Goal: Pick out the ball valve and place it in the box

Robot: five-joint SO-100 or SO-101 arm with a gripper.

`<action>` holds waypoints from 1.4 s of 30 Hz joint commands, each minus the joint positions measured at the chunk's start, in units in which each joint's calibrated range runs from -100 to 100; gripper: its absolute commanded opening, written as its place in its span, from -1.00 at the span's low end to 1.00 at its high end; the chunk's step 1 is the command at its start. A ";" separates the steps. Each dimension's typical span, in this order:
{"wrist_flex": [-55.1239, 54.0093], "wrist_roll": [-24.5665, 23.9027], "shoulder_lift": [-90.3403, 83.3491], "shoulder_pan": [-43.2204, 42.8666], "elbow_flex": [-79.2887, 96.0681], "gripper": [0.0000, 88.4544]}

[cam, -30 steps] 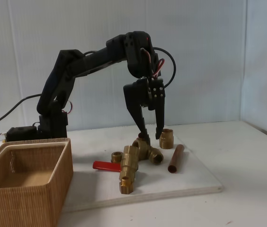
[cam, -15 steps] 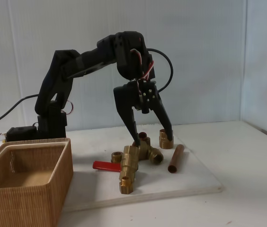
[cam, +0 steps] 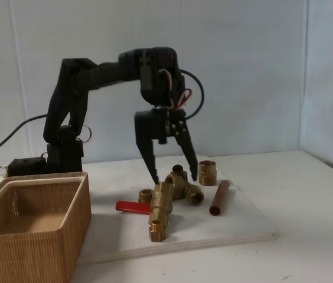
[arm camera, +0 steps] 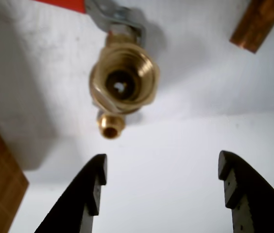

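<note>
With the hand (cam: pixel 173 177) open and empty just above the ball valve (cam: pixel 159 210) on the white board (cam: pixel 237 227), it should straddle the brass body squarely, then lift toward the box (cam: pixel 30 236).

Tool (cam: pixel 174 177) spread above ball valve (cam: pixel 157 207) on white board (cam: pixel 237 227), box (cam: pixel 33 227) at left
</note>
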 commanded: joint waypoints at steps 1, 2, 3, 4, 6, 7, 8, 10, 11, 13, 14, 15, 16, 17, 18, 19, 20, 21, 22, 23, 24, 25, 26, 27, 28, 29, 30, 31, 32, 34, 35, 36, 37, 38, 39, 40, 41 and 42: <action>0.43 0.48 -8.29 -0.76 5.64 -0.45; 0.34 0.48 -9.31 -0.84 6.99 -0.45; 0.26 0.43 -10.15 -0.84 8.25 -0.45; 0.17 0.38 -10.32 -0.84 9.25 -0.45; 0.08 0.17 -10.24 -0.91 10.60 -0.45; 0.08 0.22 -10.15 -0.91 11.23 -0.45; 0.08 0.33 -9.81 -0.91 11.68 -0.45; 0.08 0.17 -9.05 -0.91 12.22 -0.45; 0.17 0.28 -8.54 -0.91 12.31 -0.45; 0.17 0.17 -7.44 -0.84 12.31 -0.45; 0.17 0.17 -6.93 -0.76 12.31 -0.45; 0.17 0.17 -6.34 -0.69 12.31 -0.45; 0.17 0.17 -5.75 -0.61 12.31 -0.45; 0.08 0.12 -5.15 -0.54 12.31 -0.45; 0.08 0.12 -4.56 -0.47 12.22 -0.45; 0.08 0.12 -3.88 -0.47 12.13 -0.45; 0.08 0.12 -3.20 -0.54 12.04 -0.45; 0.08 0.12 -2.52 -0.69 11.86 -0.45; 0.08 0.28 -1.85 -0.76 11.68 -0.45; 0.00 0.33 -1.25 -0.76 11.59 -0.45; -0.17 0.43 -0.66 -0.76 11.50 -0.45; -0.86 0.38 -0.15 -0.76 11.50 -0.45; -1.98 0.17 0.27 -0.76 11.50 -0.45; -3.01 0.17 0.70 -0.69 11.50 -0.45; -3.70 0.17 1.12 -0.61 11.50 -0.45; -4.05 0.17 1.38 -0.54 11.50 -0.45; -4.22 0.12 1.55 -0.54 11.50 -0.45; -4.22 0.12 1.63 -0.47 11.50 -0.45; -4.22 0.12 1.63 -0.47 11.50 -0.45; -4.65 0.12 1.63 -0.39 11.50 -0.45; -4.65 0.12 1.63 -0.39 11.50 -0.45; -4.65 0.12 1.63 -0.32 11.50 -0.45; -4.65 0.12 1.63 -0.32 11.50 -0.45; -4.65 0.12 1.63 -0.32 11.50 -0.45; -4.65 0.12 1.63 -0.32 11.50 -0.45; -4.74 0.12 1.72 -0.32 11.50 -0.45; -4.74 0.12 1.72 -0.32 11.50 -0.45; -4.74 0.12 1.72 -0.32 11.50 -0.45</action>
